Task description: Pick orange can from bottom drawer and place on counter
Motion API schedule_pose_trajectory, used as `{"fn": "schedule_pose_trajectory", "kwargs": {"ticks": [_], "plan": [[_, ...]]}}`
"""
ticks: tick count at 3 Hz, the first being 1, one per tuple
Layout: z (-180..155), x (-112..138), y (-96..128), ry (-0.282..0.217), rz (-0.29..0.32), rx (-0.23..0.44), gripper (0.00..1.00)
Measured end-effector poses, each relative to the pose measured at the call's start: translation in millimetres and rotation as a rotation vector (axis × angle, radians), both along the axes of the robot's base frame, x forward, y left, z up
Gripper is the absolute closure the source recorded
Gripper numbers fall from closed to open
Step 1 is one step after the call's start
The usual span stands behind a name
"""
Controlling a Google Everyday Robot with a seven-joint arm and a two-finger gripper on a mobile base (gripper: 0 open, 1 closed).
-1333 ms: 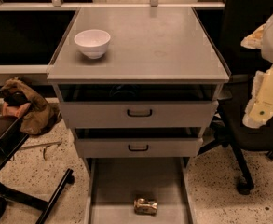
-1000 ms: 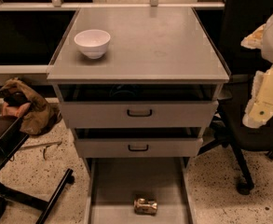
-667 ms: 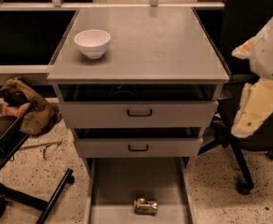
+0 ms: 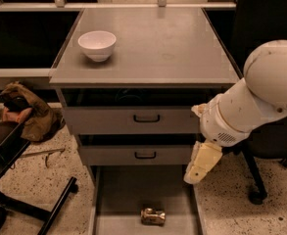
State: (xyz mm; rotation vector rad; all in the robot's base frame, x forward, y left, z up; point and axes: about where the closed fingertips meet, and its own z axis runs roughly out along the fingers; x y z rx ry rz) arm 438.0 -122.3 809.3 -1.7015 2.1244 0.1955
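The orange can (image 4: 153, 216) lies on its side on the floor of the open bottom drawer (image 4: 128, 192), near the front middle. The counter (image 4: 157, 43) is the flat grey top of the cabinet, above the drawers. My gripper (image 4: 202, 163) hangs from the white arm (image 4: 260, 92) at the cabinet's right side, just above the drawer's right rail. It is up and to the right of the can, apart from it, and holds nothing that I can see.
A white bowl (image 4: 97, 44) stands on the counter's left part. Two grey drawers with dark handles (image 4: 146, 118) sit slightly open above the bottom drawer. A black chair base (image 4: 40, 209) and a brown bag (image 4: 28, 114) are at the left; a black chair (image 4: 260, 146) is at the right.
The arm has swung in from the right edge, leftward and down. The gripper now hangs beside the cabinet's lower right, over the bottom drawer's right rail. The can has not moved.
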Motion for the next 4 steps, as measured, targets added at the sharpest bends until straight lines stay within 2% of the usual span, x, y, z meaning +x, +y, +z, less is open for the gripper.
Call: {"fn": "schedule_pose_trajectory", "kwargs": {"ticks": [1,2,3,4], "plan": [[0,0,0,0.000,0.000,0.000,0.00],[-39,-1,16,0.043,0.017,0.077,0.00],[-114,-14,46,0.125,-0.003,0.181,0.00],[-180,-23,68,0.175,-0.032,0.263,0.00]]}}
